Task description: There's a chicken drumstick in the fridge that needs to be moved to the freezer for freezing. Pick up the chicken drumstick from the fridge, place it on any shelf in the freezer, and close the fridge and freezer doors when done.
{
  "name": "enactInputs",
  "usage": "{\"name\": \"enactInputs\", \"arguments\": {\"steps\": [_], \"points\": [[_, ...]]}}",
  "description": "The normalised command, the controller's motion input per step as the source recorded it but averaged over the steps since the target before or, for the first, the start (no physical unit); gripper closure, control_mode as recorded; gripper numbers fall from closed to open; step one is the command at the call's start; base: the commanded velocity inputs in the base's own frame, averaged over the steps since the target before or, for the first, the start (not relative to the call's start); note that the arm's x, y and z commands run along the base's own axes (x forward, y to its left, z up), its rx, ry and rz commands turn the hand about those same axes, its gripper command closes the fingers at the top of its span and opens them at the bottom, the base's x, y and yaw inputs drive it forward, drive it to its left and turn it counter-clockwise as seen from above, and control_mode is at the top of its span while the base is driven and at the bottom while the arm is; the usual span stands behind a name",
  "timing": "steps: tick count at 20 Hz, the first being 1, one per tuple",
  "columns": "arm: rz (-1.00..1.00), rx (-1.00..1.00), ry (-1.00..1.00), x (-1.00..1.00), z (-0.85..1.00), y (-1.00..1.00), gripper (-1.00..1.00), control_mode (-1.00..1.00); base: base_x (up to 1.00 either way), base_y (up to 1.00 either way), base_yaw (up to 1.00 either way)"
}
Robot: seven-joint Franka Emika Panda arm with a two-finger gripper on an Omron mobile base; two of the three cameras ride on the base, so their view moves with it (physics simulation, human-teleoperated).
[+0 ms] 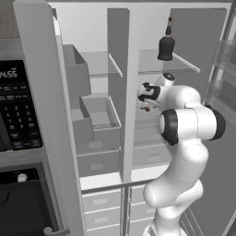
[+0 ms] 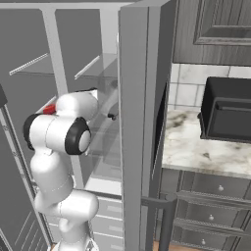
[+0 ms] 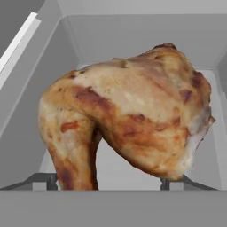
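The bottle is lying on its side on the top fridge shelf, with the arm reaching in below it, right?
Not quite. The bottle stands upright on that top shelf, as the left base view shows. The rest holds: the arm reaches into the fridge below it.

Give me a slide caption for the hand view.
Chicken drumstick looms close between the gripper fingertips, inside a pale grey fridge compartment.

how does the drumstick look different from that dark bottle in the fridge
The chicken drumstick is lumpy, glossy golden-brown with darker patches; the dark bottle is smooth, nearly black, with a narrow neck. The bottle stands upright on a glass shelf; the drumstick sits right before the hand camera.
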Motion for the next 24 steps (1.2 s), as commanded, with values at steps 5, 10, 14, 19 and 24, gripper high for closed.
{"name": "enactInputs", "arguments": {"steps": [5,10,14,19,24], "points": [[0.0,0.0,0.0,-0.06,-0.8,0.15,1.0,-1.0,0.0,0.0,0.0],[0.0,0.0,-0.01,-0.32,-0.78,0.62,1.0,-1.0,0.0,0.0,0.0],[0.0,0.0,0.04,-0.38,-0.01,0.06,1.0,-1.0,0.0,0.0,0.0],[0.0,0.02,0.04,-0.54,0.03,0.0,1.0,-1.0,0.0,0.0,0.0],[0.0,0.01,-0.1,-0.96,0.34,0.0,1.0,-1.0,0.0,0.0,0.0]]}}
